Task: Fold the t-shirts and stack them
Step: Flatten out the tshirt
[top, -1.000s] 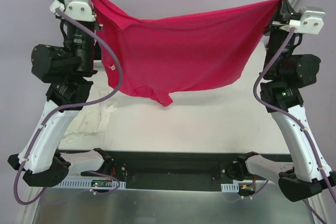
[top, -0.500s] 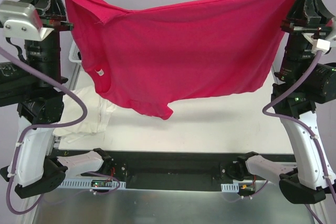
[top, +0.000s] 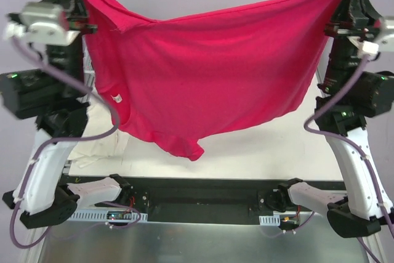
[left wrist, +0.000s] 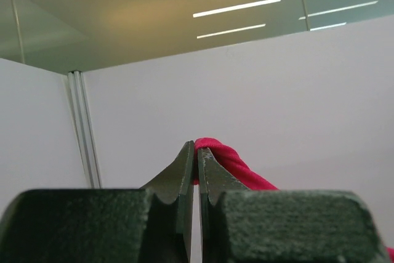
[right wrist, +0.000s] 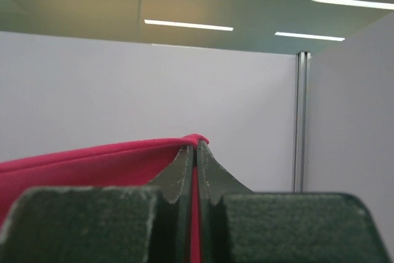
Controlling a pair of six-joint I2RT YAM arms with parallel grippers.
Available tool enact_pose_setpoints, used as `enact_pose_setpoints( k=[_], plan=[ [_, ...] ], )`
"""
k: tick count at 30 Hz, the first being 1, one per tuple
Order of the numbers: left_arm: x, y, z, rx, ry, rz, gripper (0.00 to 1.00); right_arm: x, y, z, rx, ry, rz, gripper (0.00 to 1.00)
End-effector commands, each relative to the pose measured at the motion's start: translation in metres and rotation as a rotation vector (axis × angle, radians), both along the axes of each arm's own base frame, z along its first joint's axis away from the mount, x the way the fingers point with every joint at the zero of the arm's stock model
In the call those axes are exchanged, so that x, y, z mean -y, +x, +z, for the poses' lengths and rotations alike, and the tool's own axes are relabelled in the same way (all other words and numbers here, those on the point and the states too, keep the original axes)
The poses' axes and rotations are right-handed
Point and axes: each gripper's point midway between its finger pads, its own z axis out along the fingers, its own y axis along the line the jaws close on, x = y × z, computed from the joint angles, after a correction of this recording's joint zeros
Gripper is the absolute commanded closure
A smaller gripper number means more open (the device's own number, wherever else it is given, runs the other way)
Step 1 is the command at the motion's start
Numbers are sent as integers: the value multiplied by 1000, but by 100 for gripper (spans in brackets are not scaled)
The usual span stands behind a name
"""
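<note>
The magenta-red t-shirt (top: 209, 72) is held spread aloft, clamped at its corners by the left gripper (left wrist: 196, 152) and right gripper (right wrist: 196, 151). Laying it flat on the table (top: 265, 147) is judged the next step.

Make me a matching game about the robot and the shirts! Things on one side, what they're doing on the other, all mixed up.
1. red t-shirt
2. white t-shirt
3. left gripper
4. right gripper

A. lying crumpled on the table
B. pinching a red corner, top right of the overhead view
C. hanging spread in the air
D. pinching a red corner, top left of the overhead view

Pairs: 1-C, 2-A, 3-D, 4-B
</note>
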Motion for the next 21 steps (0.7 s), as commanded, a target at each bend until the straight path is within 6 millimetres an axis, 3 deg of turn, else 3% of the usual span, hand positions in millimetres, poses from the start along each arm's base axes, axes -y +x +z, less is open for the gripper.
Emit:
enact_pose_setpoints(
  k=[1,2,3,4,5,6,7,9,10,11,13,14,16,21],
  plan=[
    [21,55,-22,-34,11,109,100,-4,50,-24,-99,-2,-94,99],
    [34,80,-36,-72,34,118,100,-5,61,-30,-126,-3,-114,99],
    [37,93,-42,-87,38,129,100,-13,89,-45,-178,-28,-136,99],
    [44,124,-59,-138,59,156,100,-14,100,-48,-196,-36,-156,99],
    [45,139,-65,-159,43,150,100,-17,116,-57,-227,-42,-171,99],
    [48,155,-72,-179,44,153,100,-22,147,-76,-275,-65,-191,99],
    [62,190,-95,-241,69,156,100,-26,164,-85,-298,-72,-192,99],
    [57,215,-93,-257,50,177,100,-25,185,-82,-304,-67,-206,99],
    [68,244,-113,-303,83,180,100,-29,215,-103,-358,-86,-219,99],
    [65,247,-105,-281,73,183,100,-29,218,-95,-343,-67,-208,99],
    [67,262,-112,-292,67,156,100,-26,240,-107,-374,-56,-211,99],
    [66,263,-107,-293,39,131,100,-25,245,-110,-383,-39,-206,99],
    [60,268,-106,-301,26,133,100,-18,246,-104,-375,-18,-214,99],
    [55,255,-87,-280,-7,99,100,-11,239,-96,-364,3,-207,99]
  ],
)
